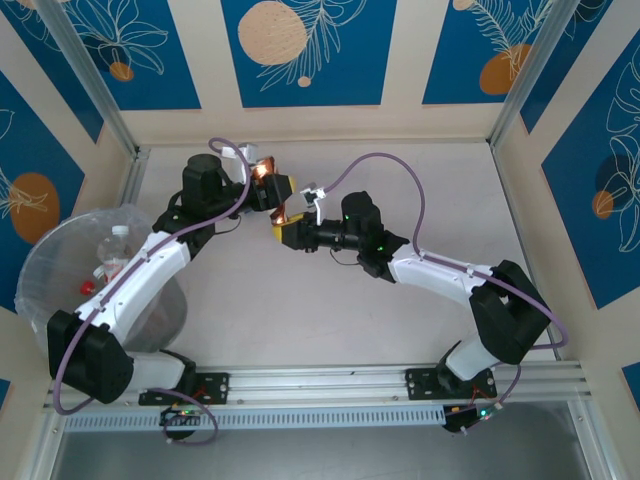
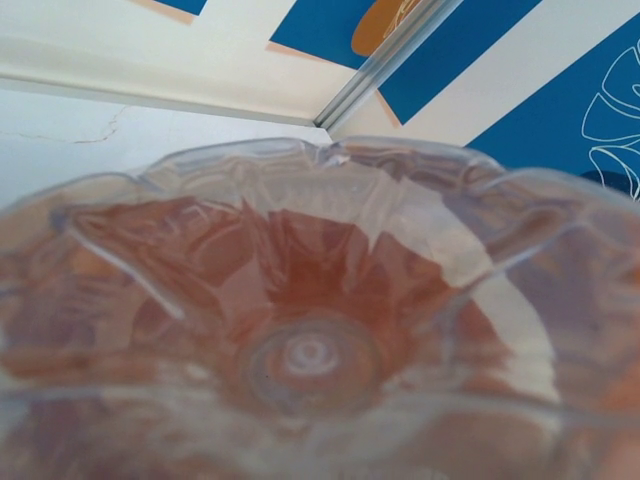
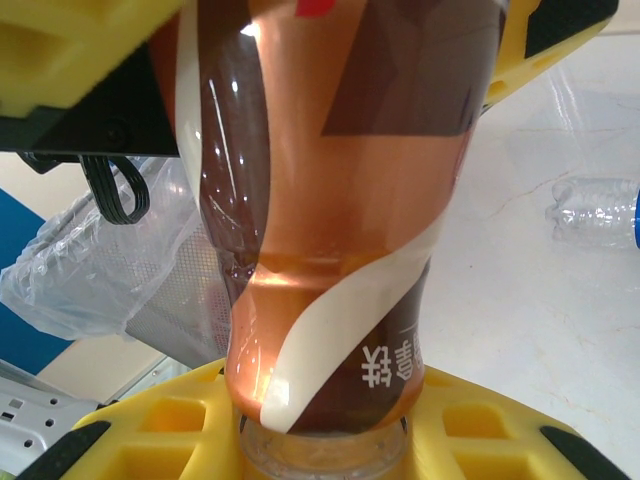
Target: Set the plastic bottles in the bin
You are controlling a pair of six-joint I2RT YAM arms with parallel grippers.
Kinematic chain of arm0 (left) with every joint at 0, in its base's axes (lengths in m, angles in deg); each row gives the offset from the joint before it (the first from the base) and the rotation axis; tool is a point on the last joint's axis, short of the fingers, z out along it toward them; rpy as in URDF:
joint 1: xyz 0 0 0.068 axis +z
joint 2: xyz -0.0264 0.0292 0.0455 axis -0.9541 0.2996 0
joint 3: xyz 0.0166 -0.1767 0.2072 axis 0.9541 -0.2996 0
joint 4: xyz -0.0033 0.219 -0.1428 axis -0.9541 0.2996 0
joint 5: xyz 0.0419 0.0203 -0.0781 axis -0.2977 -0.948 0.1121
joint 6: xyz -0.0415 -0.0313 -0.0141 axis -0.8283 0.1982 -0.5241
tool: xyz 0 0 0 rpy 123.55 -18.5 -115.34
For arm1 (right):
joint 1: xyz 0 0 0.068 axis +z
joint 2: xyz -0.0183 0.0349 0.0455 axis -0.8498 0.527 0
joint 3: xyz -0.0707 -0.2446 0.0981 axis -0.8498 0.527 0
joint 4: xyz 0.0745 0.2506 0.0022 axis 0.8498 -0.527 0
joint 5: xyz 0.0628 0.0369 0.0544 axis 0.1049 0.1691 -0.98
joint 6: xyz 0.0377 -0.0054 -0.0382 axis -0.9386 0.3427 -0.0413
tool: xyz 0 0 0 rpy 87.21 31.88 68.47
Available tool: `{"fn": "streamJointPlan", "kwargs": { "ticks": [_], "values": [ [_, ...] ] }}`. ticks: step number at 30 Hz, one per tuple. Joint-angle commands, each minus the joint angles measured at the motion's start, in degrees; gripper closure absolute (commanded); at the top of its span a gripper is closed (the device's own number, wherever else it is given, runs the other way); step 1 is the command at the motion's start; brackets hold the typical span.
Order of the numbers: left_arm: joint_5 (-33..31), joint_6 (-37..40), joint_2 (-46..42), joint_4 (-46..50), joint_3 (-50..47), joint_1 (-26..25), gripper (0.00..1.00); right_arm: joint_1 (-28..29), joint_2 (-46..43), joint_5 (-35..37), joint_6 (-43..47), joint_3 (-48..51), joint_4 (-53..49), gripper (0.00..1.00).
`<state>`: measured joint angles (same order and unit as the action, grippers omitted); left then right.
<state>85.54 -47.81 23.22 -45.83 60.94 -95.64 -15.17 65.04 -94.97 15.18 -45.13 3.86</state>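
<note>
A brown and copper labelled plastic bottle (image 1: 282,212) hangs in the air between my two grippers above the table, left of its middle. My right gripper (image 3: 325,440) is shut on one end of it, yellow pads on both sides. My left gripper (image 1: 272,185) is closing on the other end, and its yellow fingers (image 3: 90,50) are still open around the bottle. The left wrist view looks straight at the bottle's clear ribbed base (image 2: 310,355). The bin (image 1: 60,250), lined with a crinkly clear bag, stands at the left and holds a clear bottle (image 1: 117,250).
Another clear bottle (image 3: 590,210) lies on its side on the pale table. The bin's bag (image 3: 110,270) is well to the left of the held bottle. Wall panels close the back and sides, and a metal rail (image 1: 330,382) runs along the near edge.
</note>
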Motion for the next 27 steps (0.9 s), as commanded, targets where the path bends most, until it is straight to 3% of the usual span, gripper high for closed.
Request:
{"fn": "streamJointPlan", "kwargs": {
  "ticks": [1,16,27],
  "values": [
    [-0.22,1.18,-1.50,0.44,1.02,-0.29,0.29,0.30,0.43,-0.03,0.21,-1.88,-0.62,0.86],
    [-1.94,2.14,-2.43,1.39,0.80,-0.31,0.35,-0.22,-0.28,1.35,1.18,-2.67,-4.30,0.51],
    [-3.21,2.23,-1.38,2.87,2.11,-0.05,0.39,-1.75,-0.53,1.63,1.49,-2.78,-6.83,0.33]
  ]
}}
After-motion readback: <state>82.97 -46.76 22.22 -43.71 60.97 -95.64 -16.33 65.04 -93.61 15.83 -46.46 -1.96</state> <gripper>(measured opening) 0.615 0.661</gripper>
